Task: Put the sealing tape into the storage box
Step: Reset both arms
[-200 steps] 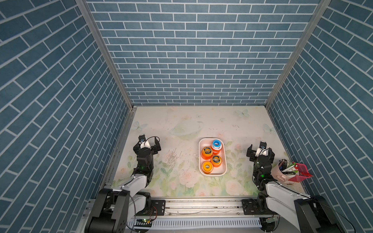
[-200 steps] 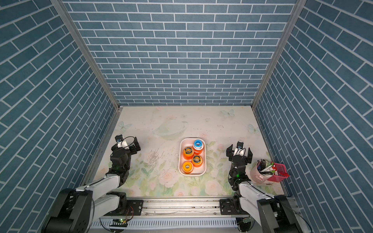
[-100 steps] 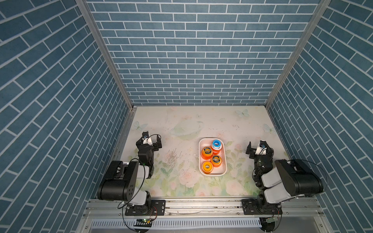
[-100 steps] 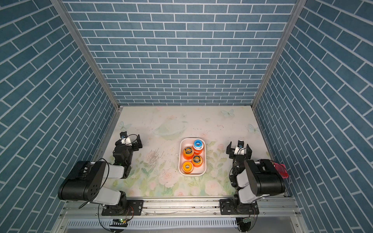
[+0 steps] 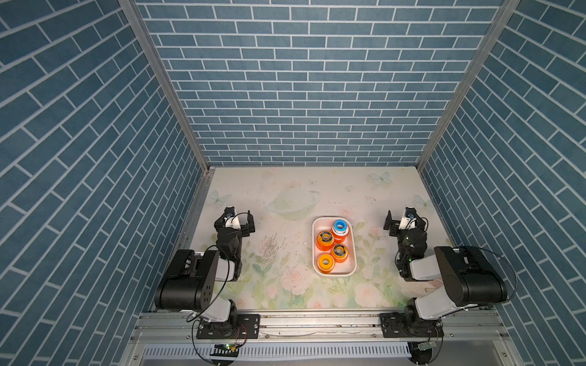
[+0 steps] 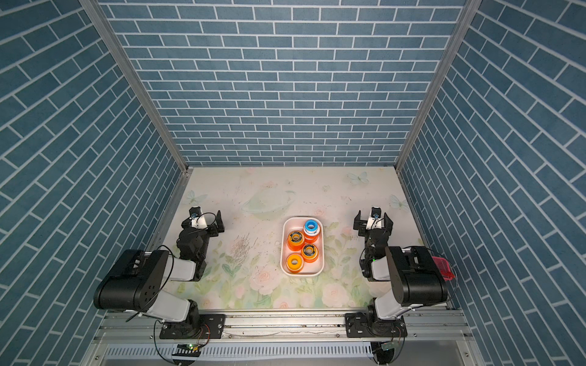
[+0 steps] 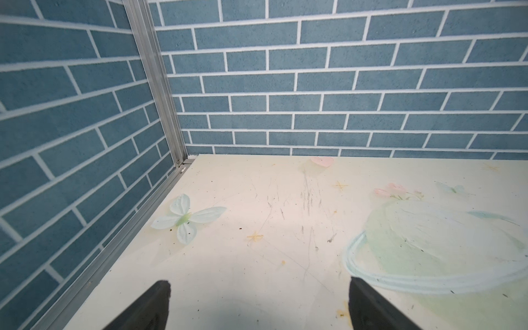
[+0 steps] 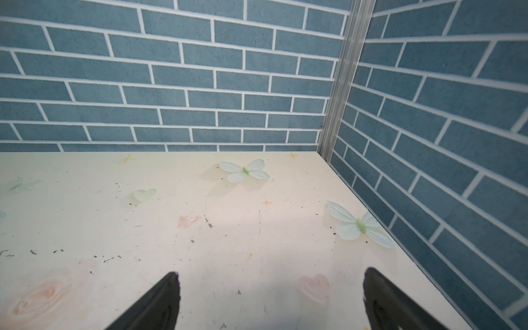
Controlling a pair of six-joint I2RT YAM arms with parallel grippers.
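Observation:
The white storage box (image 5: 333, 274) (image 6: 301, 274) sits mid-table in both top views. Inside it lie several spools of sealing tape: a blue one (image 5: 341, 225) (image 6: 311, 225) stacked at the far end and orange ones (image 5: 324, 237) (image 6: 295, 263) beside and in front of it. My left gripper (image 5: 234, 218) (image 6: 203, 218) hovers well to the left of the box, open and empty. My right gripper (image 5: 406, 218) (image 6: 373, 218) hovers to its right, also open and empty. In the wrist views each gripper (image 7: 259, 281) (image 8: 271, 273) shows only bare table between its fingers.
A pink mesh basket (image 6: 442, 267) peeks out behind my right arm's raised elbow near the right wall. Blue brick walls close in three sides. A metal rail (image 5: 317, 323) runs along the front. The table has a floral print.
Both arms have folded up, with their elbows now raised high at the front. The right elbow now covers the pink cup and most of the basket. Both grippers stayed open.

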